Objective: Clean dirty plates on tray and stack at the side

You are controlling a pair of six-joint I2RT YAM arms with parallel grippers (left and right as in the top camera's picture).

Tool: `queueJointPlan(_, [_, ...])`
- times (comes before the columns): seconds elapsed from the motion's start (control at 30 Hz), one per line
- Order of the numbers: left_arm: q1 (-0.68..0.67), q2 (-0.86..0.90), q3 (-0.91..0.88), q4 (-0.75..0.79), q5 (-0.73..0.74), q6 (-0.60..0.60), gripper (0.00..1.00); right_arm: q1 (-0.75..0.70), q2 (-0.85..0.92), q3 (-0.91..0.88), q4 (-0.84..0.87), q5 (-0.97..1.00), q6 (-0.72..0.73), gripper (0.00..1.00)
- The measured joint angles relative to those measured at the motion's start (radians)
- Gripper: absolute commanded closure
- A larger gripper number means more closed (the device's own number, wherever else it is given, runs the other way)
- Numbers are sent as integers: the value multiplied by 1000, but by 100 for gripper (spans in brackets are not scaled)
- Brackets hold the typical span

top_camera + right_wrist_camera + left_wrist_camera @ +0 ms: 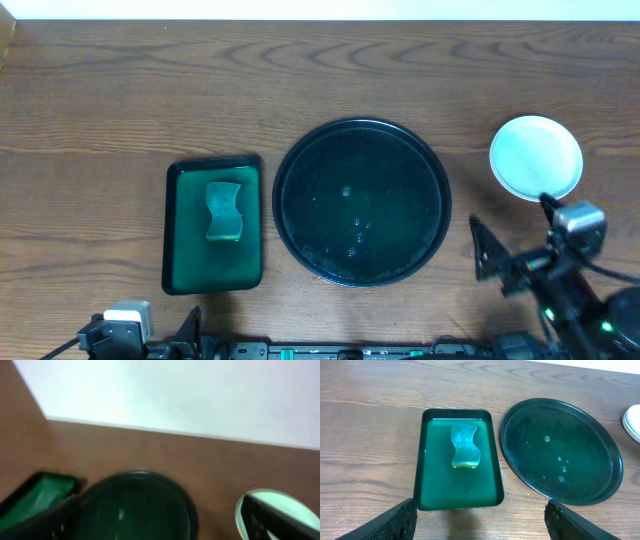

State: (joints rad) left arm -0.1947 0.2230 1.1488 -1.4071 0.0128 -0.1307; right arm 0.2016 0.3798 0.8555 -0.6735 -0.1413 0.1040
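A round dark green tray (292, 160) sits mid-table with only a few water drops on it. A white plate (535, 157) lies on the wood to its right. A green sponge (224, 211) lies in a green rectangular dish (176, 230) to the left. My right gripper (515, 238) is open and empty, between the round tray and the white plate, one finger close by the plate's near rim. My left gripper (480, 522) is open and empty, just in front of the dish; the sponge (464, 446) lies ahead of it.
The left wrist view shows the dish (422, 460), the round tray (615, 455) and the plate's edge (633, 422). The blurred right wrist view shows the tray (135, 505), the plate (295, 502), my gripper (165, 527) and a white wall behind the table's far edge.
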Motion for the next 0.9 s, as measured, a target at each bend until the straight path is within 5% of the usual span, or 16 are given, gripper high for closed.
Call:
queueJointPlan(0.37, [0, 0, 0, -1, 0, 0, 18, -115, -291, -505, 647, -40, 132, 1])
queueJointPlan(0.9, [0, 0, 0, -1, 0, 0, 18, -128, -365, -805, 1033, 39, 248, 1])
